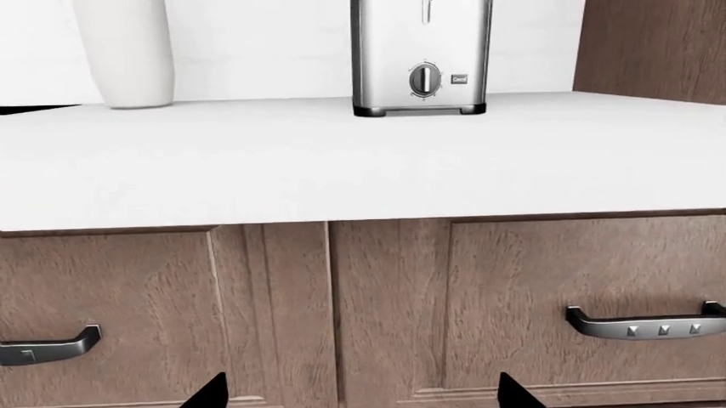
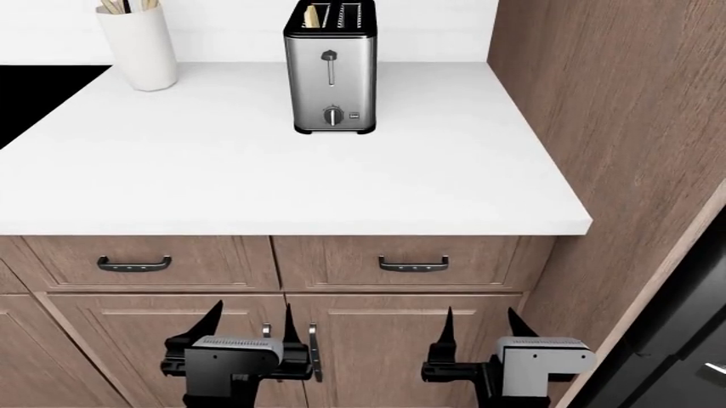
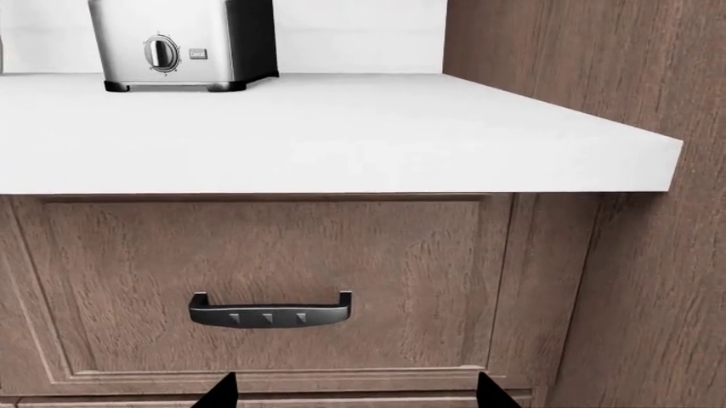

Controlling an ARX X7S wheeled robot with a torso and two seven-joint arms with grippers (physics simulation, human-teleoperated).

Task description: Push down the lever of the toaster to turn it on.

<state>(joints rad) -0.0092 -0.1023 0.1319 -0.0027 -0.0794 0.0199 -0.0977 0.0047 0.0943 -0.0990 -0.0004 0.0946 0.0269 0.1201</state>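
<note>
The toaster [image 2: 330, 72] stands upright at the back of the white counter, steel-sided with a black top and base. Its small dark lever [image 2: 329, 56] sits at the top of a thin vertical slot, above the round dial [image 2: 331, 116]. The left wrist view shows the toaster's lower part [image 1: 420, 59]; the right wrist view shows its base and dial [image 3: 176, 42]. My left gripper [image 2: 252, 327] and right gripper [image 2: 479, 327] are both open and empty, low in front of the cabinet doors, far below the counter. Only their fingertips [image 1: 210, 393] [image 3: 221, 393] show in the wrist views.
A white utensil jar [image 2: 136, 47] stands at the counter's back left. The white countertop [image 2: 284, 183] overhangs wooden drawers with dark handles [image 2: 134, 264] [image 2: 413, 264]. A tall wooden cabinet wall [image 2: 613, 127] rises at the right. A dark area [image 2: 40, 93] lies at the far left.
</note>
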